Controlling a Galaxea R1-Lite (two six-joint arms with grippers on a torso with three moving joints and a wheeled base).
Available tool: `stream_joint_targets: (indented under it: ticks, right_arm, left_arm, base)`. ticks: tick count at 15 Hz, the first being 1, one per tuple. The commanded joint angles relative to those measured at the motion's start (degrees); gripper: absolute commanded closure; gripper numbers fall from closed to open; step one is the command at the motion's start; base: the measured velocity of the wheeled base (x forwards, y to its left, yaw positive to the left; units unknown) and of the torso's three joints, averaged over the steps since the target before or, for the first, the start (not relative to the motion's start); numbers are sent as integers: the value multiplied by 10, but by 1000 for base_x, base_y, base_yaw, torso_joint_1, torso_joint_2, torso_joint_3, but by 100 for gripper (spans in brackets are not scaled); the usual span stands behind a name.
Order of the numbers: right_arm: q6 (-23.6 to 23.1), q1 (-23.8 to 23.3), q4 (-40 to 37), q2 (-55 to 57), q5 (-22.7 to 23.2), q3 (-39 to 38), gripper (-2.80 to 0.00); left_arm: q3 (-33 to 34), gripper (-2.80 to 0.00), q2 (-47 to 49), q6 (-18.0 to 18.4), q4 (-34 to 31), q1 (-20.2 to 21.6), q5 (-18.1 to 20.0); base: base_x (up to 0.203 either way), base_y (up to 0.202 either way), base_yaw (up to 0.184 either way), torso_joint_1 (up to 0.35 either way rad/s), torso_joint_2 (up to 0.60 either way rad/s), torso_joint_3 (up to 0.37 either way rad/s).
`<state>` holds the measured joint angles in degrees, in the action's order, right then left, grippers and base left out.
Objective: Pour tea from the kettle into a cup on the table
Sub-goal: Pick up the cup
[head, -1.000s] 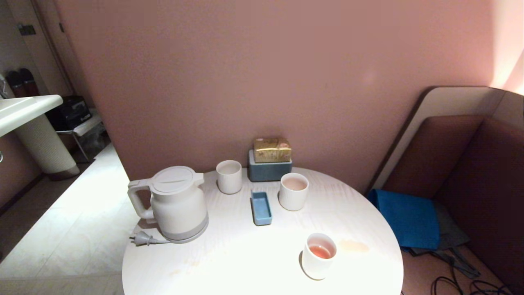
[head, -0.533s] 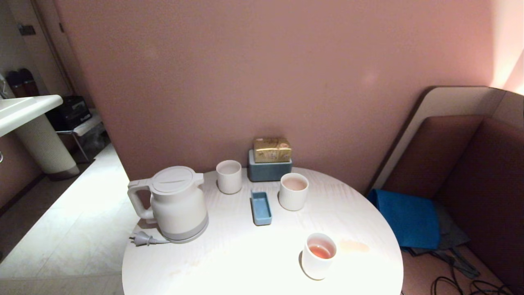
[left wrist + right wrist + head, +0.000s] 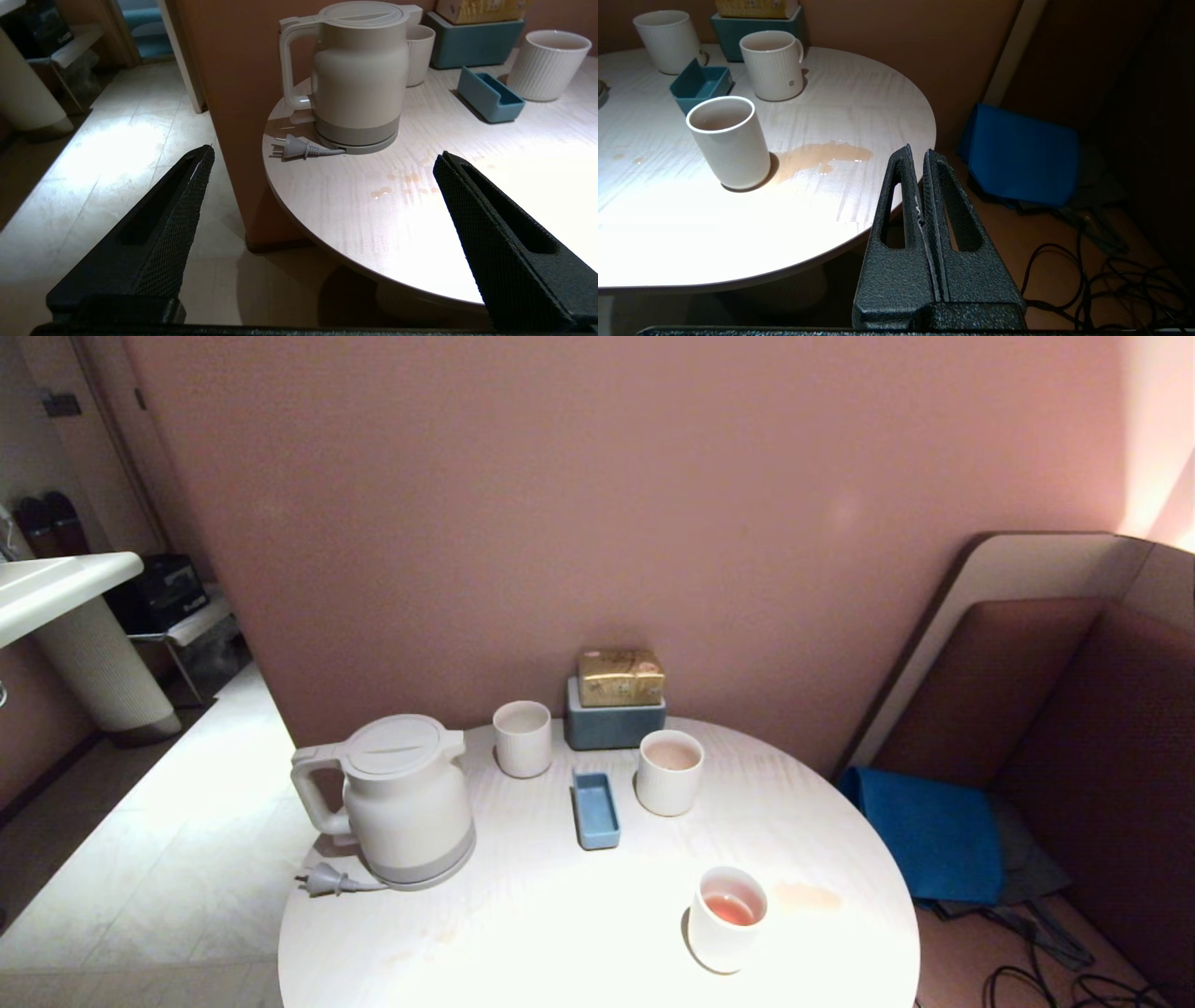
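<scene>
The cream-white kettle (image 3: 403,801) stands upright, lid shut, on the left of the round white table (image 3: 560,933), handle toward the left edge. The cup (image 3: 669,772), a ribbed mug with a small handle (image 3: 773,65), stands toward the back right, near the wall. Tea (image 3: 731,908) fills the bottom of a smooth white cup (image 3: 727,919) near the front. Neither arm shows in the head view. My left gripper (image 3: 324,153) hangs open and empty short of the table's left edge, facing the kettle (image 3: 359,79). My right gripper (image 3: 919,150) is shut and empty beside the right edge.
A ribbed tumbler (image 3: 523,737) stands behind the kettle's spout, and a blue tray (image 3: 596,810) lies between it and the mug. A teal box (image 3: 614,714) sits against the wall. A tea puddle (image 3: 822,156) and the kettle's plug (image 3: 294,148) lie on the table.
</scene>
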<state>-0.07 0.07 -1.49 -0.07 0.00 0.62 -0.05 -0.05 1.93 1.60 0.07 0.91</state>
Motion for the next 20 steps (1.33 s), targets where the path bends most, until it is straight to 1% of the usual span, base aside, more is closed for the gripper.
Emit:
stream_joint_targets:
  ticks: [1,5,6,18,20]
  right_arm:
    - [0,0,0,1,0,0,0]
    - [0,0,0,1,0,0,0]
    - [0,0,0,1,0,0,0]
    - [0,0,0,1,0,0,0]
    - [1,0,10,1,-5,-1,0]
  left_arm:
    - [0,-280,1,-8,2,0,-3]
    - [0,-280,2,-19,2,0,-8]
    - [0,0,1,-19,2,0,-8]
    - [0,0,1,-18,2,0,-8]
    - [0,0,1,-18,2,0,-8]
  base:
    - [0,0,0,0,0,0]
    - [0,0,0,0,0,0]
    - [0,0,0,0,0,0]
    - [0,0,0,0,0,0]
    - [0,0,0,0,0,0]
